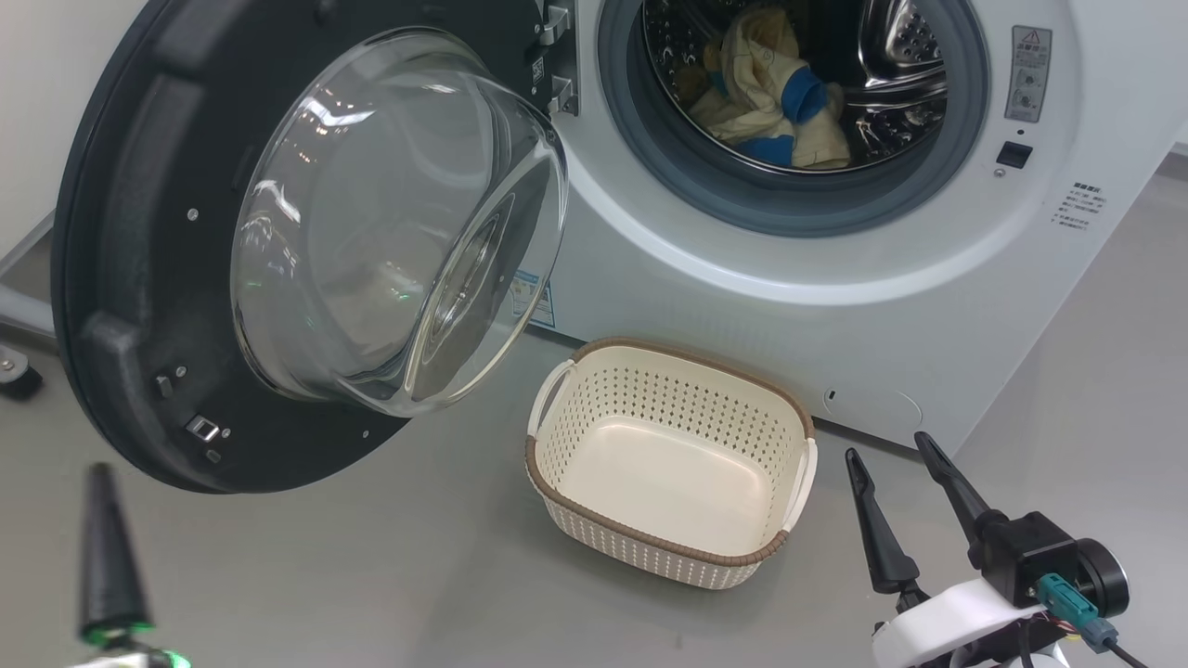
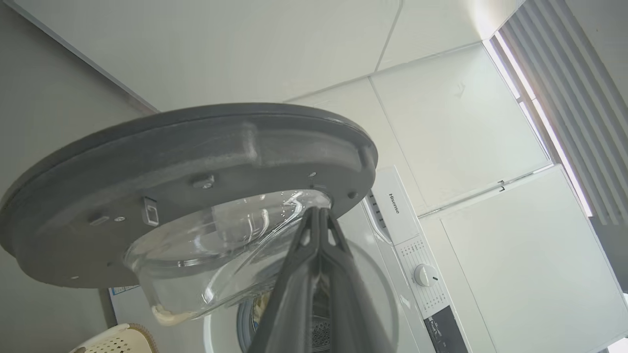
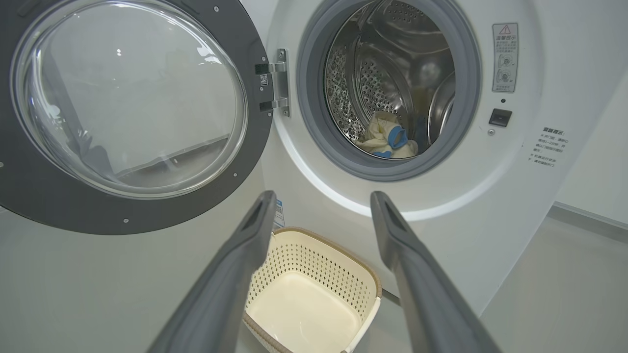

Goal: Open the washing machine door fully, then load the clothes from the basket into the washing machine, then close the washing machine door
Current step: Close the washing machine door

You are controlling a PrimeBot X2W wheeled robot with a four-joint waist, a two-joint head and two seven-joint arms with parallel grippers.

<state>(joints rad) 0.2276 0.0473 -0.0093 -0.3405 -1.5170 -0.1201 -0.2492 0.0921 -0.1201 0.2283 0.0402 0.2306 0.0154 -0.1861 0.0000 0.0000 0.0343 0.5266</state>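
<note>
A smooth grey floor [image 1: 371, 575] spreads over the lower half of the head view and runs up its right edge. At the far left edge a small black caster [image 1: 17, 378] sits on it, with a pale bar [image 1: 23, 311] slanting just above. A cream wall [image 1: 56, 74] takes the upper left corner. In the left wrist view, pale panels [image 2: 456, 122] split by thin seams cover the upper part, and a grey slatted blind [image 2: 574, 98] crosses the upper right corner. At the right edge of the right wrist view, a grey skirting strip [image 3: 588, 220] runs below a white wall [image 3: 603, 157].
</note>
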